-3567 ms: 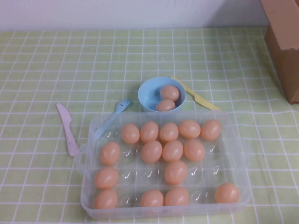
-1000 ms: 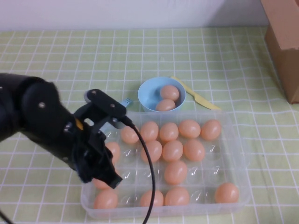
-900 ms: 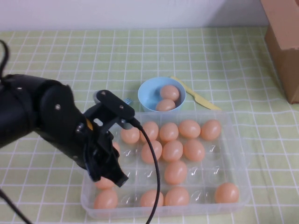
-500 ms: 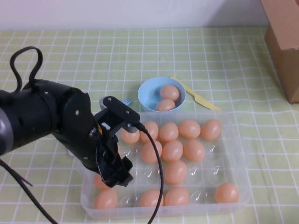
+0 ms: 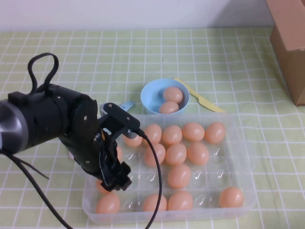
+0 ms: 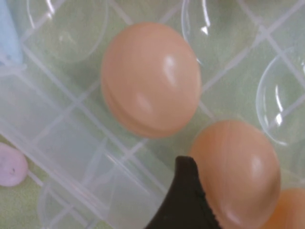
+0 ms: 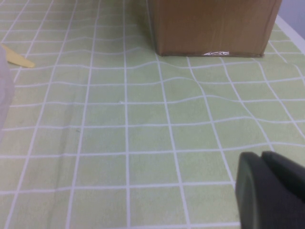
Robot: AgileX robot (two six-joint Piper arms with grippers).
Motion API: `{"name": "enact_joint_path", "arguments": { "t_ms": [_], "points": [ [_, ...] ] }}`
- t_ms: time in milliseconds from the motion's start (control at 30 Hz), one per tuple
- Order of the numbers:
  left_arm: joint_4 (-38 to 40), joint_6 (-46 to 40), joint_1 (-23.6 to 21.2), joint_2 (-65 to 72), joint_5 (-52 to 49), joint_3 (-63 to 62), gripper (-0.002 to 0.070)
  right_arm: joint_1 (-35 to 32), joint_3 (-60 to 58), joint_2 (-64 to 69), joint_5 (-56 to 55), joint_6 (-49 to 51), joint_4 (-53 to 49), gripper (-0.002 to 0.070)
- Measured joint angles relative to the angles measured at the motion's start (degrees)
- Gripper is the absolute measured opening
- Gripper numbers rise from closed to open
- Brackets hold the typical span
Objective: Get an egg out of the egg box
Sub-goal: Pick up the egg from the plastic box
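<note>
The clear plastic egg box (image 5: 241, 141) lies at the table's front with several peach-orange eggs (image 5: 176, 154) in its cups. My left gripper (image 5: 116, 179) is low over the box's left columns, and the black arm hides the eggs there. In the left wrist view one black finger (image 6: 188, 191) lies against the side of an egg (image 6: 238, 174); another egg (image 6: 150, 78) sits in the neighbouring cup. The jaws stand apart, with the second finger out of frame. My right gripper (image 7: 262, 164) is shut and empty, low over the checked cloth, outside the high view.
A light-blue bowl (image 5: 151, 97) with two eggs stands behind the box. A yellow knife (image 5: 202, 99) and a blue fork (image 5: 126, 105) lie beside it. A cardboard box (image 5: 290, 43) stands at the far right, seen also in the right wrist view (image 7: 209, 24).
My left arm came in from the left and moved forward and down over the box's left columns. The eggs and bowl have not moved.
</note>
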State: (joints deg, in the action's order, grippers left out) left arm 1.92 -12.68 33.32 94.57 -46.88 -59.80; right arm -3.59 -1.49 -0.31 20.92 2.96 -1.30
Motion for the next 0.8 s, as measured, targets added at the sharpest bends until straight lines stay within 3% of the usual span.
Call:
{"name": "enact_joint_path", "arguments": {
  "t_ms": [467, 700, 800],
  "points": [
    [-0.7, 0.3, 0.0, 3.2, 0.2, -0.3, 0.047, 0.0, 0.0, 0.0, 0.0, 0.0, 0.0, -0.0017],
    [-3.1, 2.0, 0.0, 3.9, 0.2, -0.3, 0.0365, 0.0, 0.0, 0.0, 0.0, 0.0, 0.0, -0.0017],
    [-3.4, 2.7, 0.0, 3.9, 0.2, -0.3, 0.0359, 0.0, 0.0, 0.0, 0.0, 0.0, 0.0, -0.0017]
  ]
}}
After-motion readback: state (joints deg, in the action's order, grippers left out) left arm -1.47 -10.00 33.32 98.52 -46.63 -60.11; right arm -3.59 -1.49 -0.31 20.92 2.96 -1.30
